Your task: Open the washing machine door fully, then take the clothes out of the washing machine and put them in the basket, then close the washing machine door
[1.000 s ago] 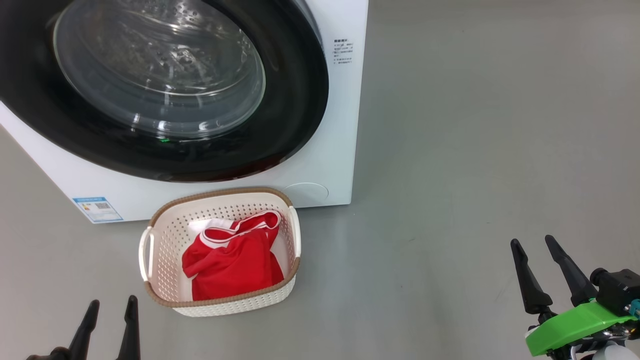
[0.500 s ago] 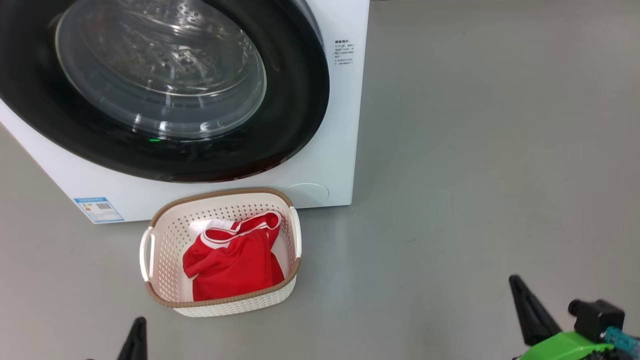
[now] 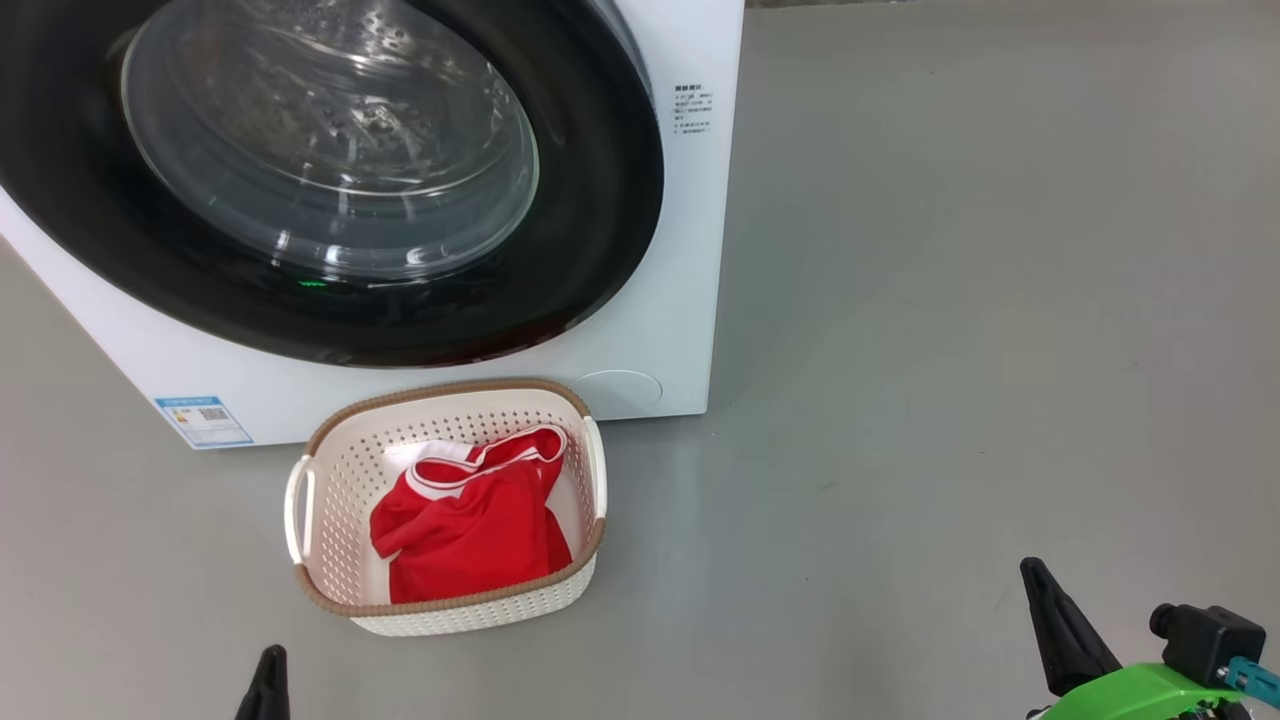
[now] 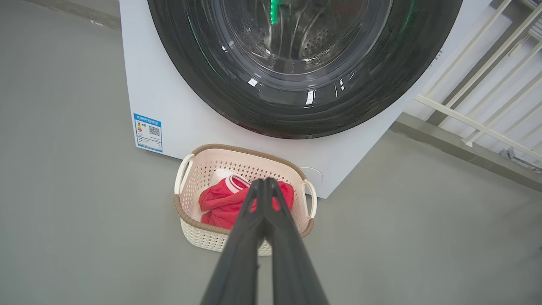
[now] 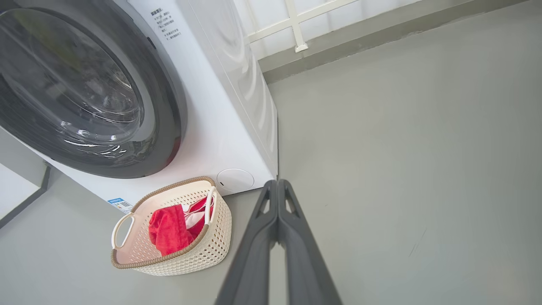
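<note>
The white washing machine [image 3: 660,300] stands at the upper left, its round black-rimmed door [image 3: 590,230] shut flat against the front, the glass window [image 3: 330,150] showing the drum. On the floor before it sits the cream basket [image 3: 330,500] with the red, white-trimmed clothes [image 3: 470,530] lying inside. My left gripper [image 4: 264,183] is shut and empty, hanging above the floor short of the basket [image 4: 199,228]; its tip [image 3: 270,665] shows at the head view's bottom edge. My right gripper [image 5: 277,184] is shut and empty, well to the right of the basket [image 5: 211,250], at the lower right [image 3: 1035,580].
Bare grey floor [image 3: 950,350] spreads to the right of the machine. A white railing [image 4: 478,123] and a low kerb run behind the machine on its right. A blue label [image 3: 203,420] and a round cap [image 3: 620,388] mark the machine's lower front.
Both grippers have gone from open to shut and dropped lower in the head view. The basket, clothes and door have stayed put; the camera shifted slightly.
</note>
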